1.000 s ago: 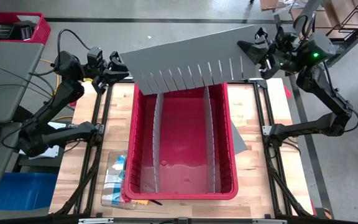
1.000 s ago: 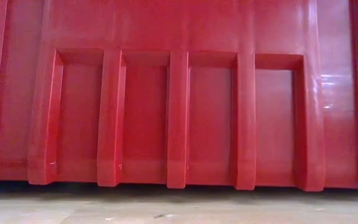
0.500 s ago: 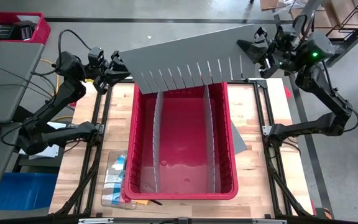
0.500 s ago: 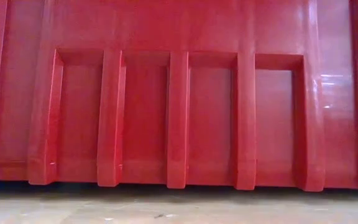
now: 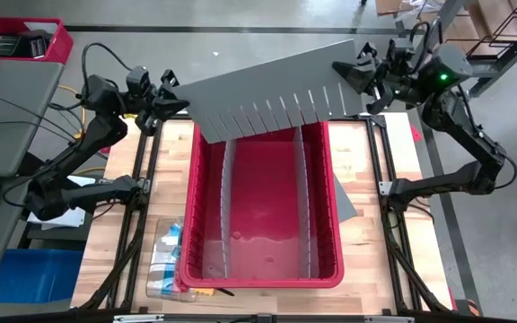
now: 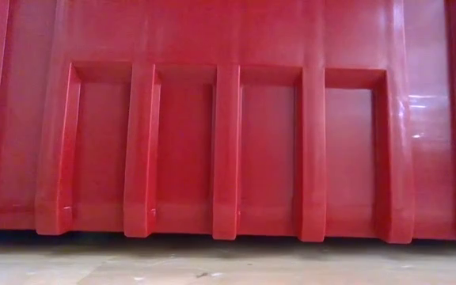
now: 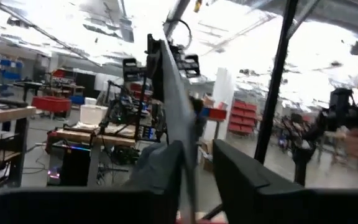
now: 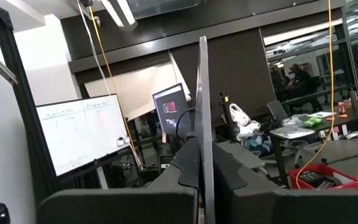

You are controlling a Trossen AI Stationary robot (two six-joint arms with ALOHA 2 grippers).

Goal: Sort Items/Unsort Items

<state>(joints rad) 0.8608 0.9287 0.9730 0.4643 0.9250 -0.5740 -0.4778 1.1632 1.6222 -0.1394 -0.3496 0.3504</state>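
Left hand: left hand [image 5: 170, 99] sits at one end of the long grey slotted divider panel [image 5: 272, 85], fingers [image 7: 166, 171] either side of its edge; can't honestly tell if it's clamped down or just loosely around it.
Right hand: right hand [image 5: 350, 76] is pinched tight on the other end of that same panel, the sheet running edge-on between its fingers [image 8: 188, 163].
Panel: hangs in the air between the two hands, slotted edge facing the bin, over the bin's far rim.
Bin: big red bin [image 5: 196, 206] on the wooden table [image 5: 124, 242], below and nearer than both hands, with two grey dividers [image 5: 226, 206] standing in it.
Items: a clear pack of small bluish pieces [image 5: 164, 256] lies on the table just beside the bin's left wall, well away from both hands; too small to say more.
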